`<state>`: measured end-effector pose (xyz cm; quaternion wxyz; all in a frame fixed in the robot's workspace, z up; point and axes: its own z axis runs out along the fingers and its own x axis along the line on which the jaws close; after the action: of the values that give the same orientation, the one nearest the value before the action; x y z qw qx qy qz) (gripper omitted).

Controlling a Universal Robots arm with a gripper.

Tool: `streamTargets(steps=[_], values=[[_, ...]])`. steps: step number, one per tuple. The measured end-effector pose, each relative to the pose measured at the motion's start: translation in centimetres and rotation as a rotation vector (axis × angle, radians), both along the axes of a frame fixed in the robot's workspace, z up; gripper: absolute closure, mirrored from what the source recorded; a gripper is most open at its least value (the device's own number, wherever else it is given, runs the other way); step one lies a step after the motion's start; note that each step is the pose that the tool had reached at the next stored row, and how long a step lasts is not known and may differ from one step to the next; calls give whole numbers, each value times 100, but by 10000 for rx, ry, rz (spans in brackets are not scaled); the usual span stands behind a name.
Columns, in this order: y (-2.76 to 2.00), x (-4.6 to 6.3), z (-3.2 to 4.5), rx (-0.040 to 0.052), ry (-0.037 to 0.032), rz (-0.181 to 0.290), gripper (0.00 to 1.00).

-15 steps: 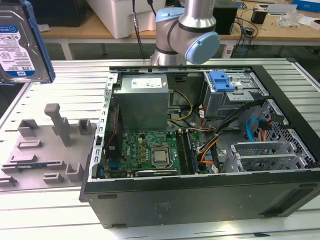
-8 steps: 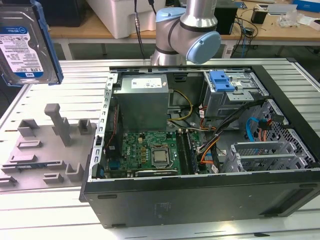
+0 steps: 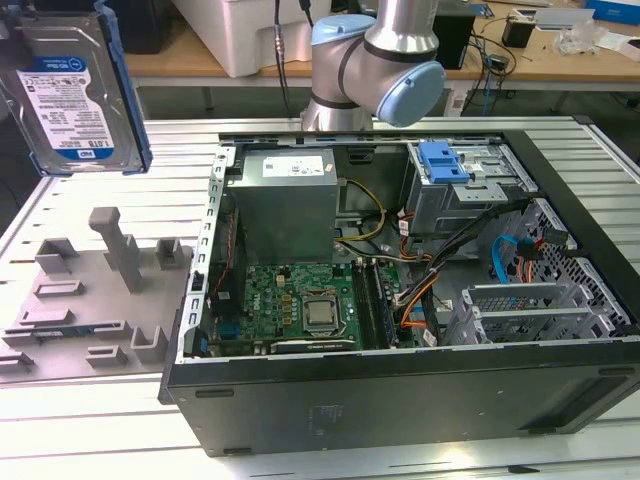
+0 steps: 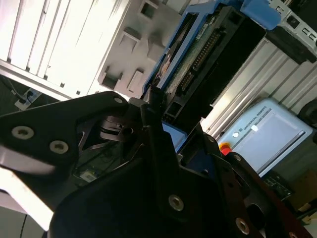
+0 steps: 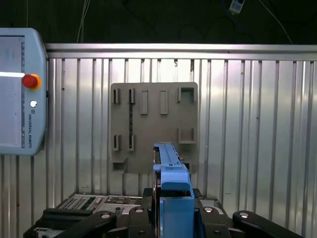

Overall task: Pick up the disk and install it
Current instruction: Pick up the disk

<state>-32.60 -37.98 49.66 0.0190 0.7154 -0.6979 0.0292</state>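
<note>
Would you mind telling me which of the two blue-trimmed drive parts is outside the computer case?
The disk, silver with a white-and-blue label, is up in the air at the exterior view's left; the blue-handled drive cage sits inside the case.

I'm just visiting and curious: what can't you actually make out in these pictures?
Exterior view: the disk is cut off at the picture's top-left corner.
First wrist view: the disk is edge-on, so its label is hidden.
Exterior view: the arm runs off the top edge.
</note>
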Motion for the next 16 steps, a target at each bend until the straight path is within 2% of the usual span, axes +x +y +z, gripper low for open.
streamTargets(steps=[4,6,16], values=[[-28,91,1,0,-1,0,64],[-64,207,4,0,1,1,64],[-187,627,10,3,1,1,64]])
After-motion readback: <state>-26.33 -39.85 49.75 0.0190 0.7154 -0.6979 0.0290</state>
